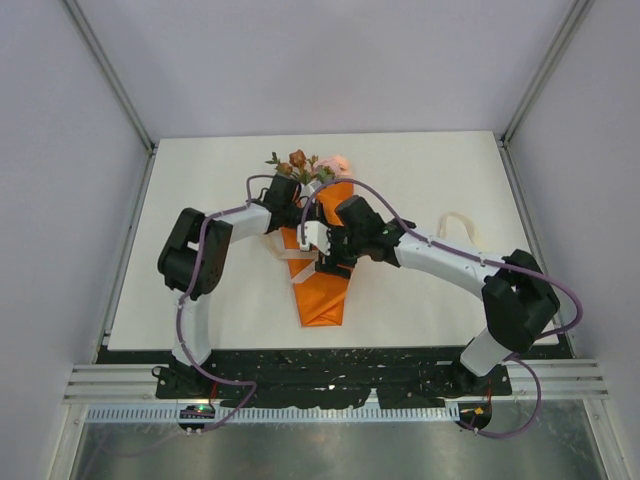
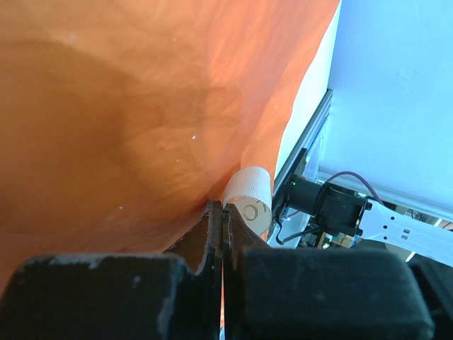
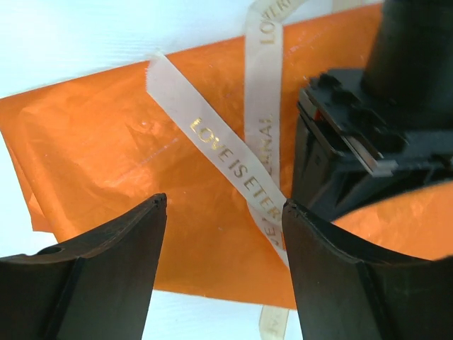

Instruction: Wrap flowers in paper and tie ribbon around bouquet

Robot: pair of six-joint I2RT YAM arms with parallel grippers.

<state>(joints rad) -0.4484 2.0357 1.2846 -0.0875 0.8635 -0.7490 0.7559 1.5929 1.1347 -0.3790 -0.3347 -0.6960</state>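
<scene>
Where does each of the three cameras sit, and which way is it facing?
Top external: above and behind the robot, looking down on table and bouquet; left arm, right arm show.
Left wrist: close against orange paper; left hand shut on ribbon.
Right wrist: above ribbon crossing the paper; open right hand, left hand beyond.
Shared: ribbon and paper in both wrist views.

Flowers (image 1: 300,162) partly hidden inside paper (image 1: 322,295)

You have the bouquet (image 1: 322,290) lying mid-tabletop (image 1: 200,290), flowers (image 1: 300,162) toward the far edge, tip toward the near edge. The ribbon (image 3: 233,166) crosses over its middle, with more looped near the right edge.
</scene>
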